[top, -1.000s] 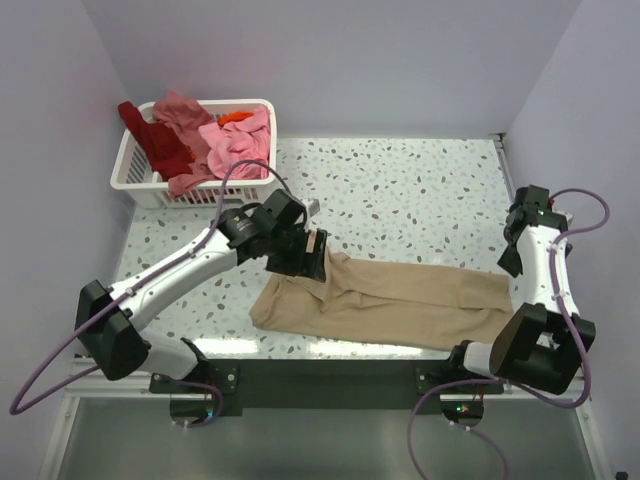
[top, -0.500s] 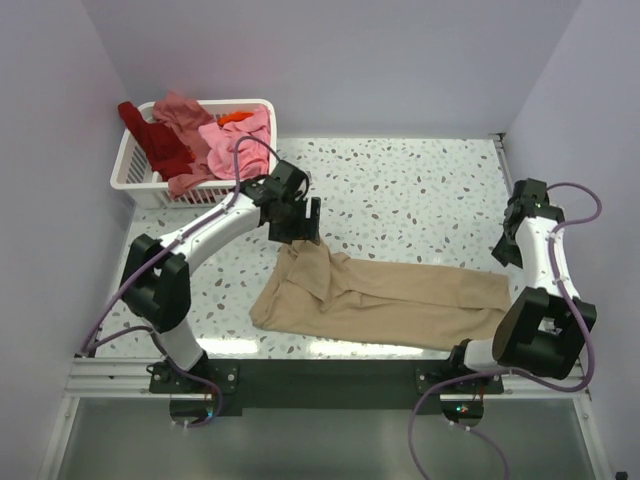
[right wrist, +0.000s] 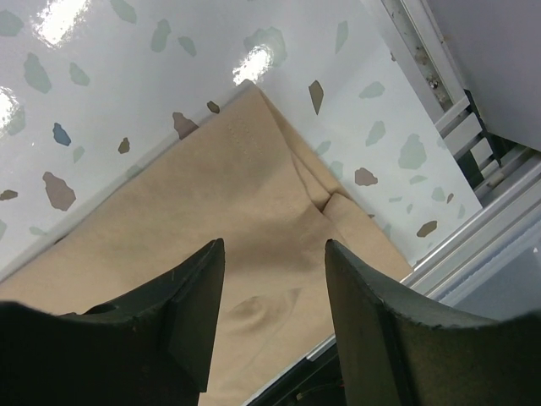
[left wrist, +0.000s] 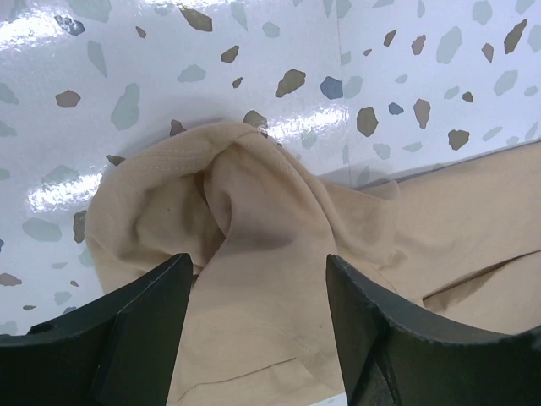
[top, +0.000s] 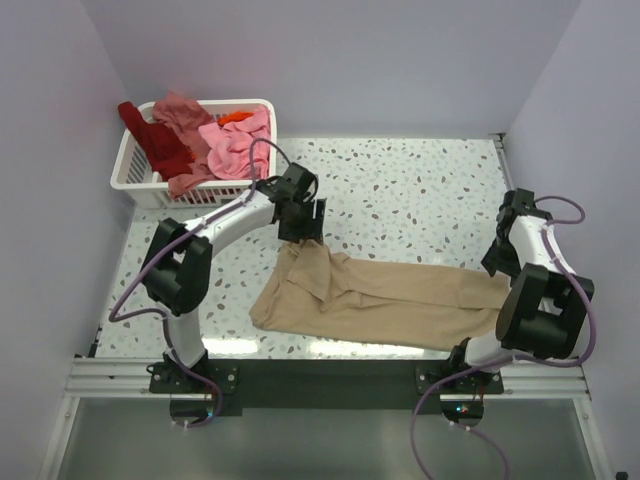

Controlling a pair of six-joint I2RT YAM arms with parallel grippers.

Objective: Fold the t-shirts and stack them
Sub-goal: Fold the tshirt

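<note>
I take this to be the folding step on the large plain tan cloth t-shirt [top: 385, 300]. It lies as a long band across the near part of the table, with its left end bunched into a soft hump. My left gripper [top: 300, 228] hangs over that hump at the band's far-left corner, its fingers [left wrist: 127, 330] spread and nothing between them. My right gripper [top: 497, 262] hangs over the shirt's right end, likewise spread and empty.

Next, I judge, each gripper must drop and pinch an edge, and the left must catch every layer of the hump, before the band can be folded across.

The light pink shirt [top: 240, 145] and dark red shirt [top: 160, 140] lie heaped with others in the white plastic slatted basket [top: 135, 178], far left.

The glossy white speckled tabletop [top: 420, 190] throws glare in both wrist views. Pale lilac walls [top: 330, 60] close in three sides.
</note>
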